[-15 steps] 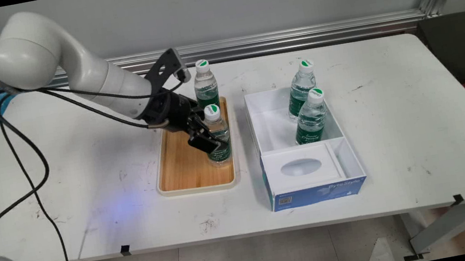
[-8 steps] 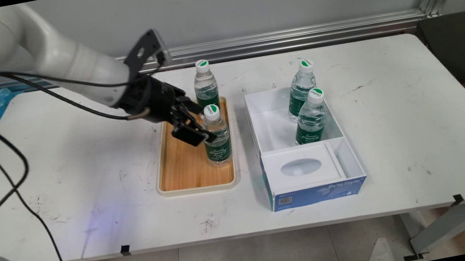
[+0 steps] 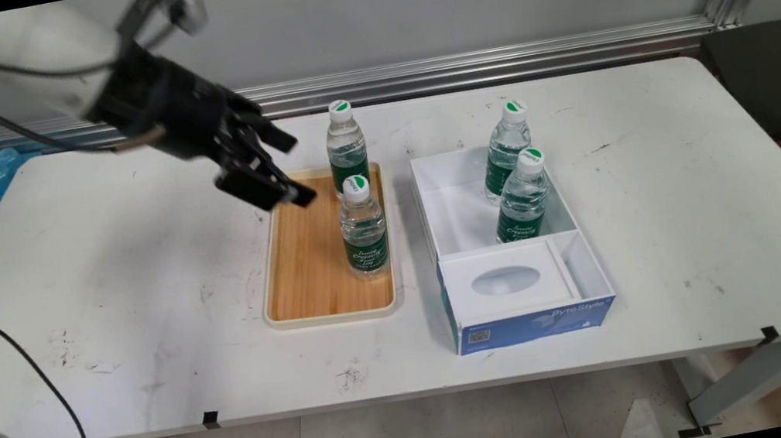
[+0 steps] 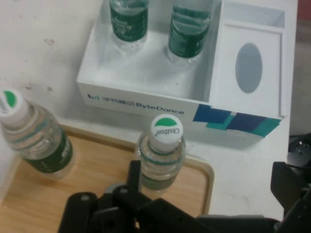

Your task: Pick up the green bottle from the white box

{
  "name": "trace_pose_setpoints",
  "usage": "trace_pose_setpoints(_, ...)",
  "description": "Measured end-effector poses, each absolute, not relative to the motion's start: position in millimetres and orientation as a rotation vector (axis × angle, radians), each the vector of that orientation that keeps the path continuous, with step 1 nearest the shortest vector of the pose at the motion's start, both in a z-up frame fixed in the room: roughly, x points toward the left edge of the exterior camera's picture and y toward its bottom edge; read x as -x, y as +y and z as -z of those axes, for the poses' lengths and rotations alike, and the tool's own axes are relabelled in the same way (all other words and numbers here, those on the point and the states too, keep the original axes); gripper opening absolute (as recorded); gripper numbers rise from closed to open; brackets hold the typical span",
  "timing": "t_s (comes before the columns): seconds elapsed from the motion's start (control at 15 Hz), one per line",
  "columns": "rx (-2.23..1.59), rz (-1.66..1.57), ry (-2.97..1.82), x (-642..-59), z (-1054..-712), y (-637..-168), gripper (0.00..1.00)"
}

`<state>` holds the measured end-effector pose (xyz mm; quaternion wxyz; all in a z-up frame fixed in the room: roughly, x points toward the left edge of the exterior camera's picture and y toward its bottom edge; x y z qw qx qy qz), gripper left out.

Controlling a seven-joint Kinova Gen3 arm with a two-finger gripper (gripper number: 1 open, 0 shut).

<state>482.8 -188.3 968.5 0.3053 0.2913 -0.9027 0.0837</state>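
Black pincer hangs apart and empty above the wooden tray's far left corner. Retreating well means staying clear of both bottles on the tray: near bottle, far bottle. White box sits right of the tray on the bench.

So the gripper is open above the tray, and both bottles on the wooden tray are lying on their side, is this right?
Not quite. Both bottles on the wooden tray, the near one and the far one, stand upright with caps on, as the main view shows. The rest holds: the gripper is open above the tray, holding nothing.
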Motion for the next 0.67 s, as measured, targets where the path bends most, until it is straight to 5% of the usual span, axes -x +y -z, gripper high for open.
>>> trace_pose_setpoints(0.67, -0.737, -0.289, -2.315, -453.6, -1023.2, -251.2, 1.00)
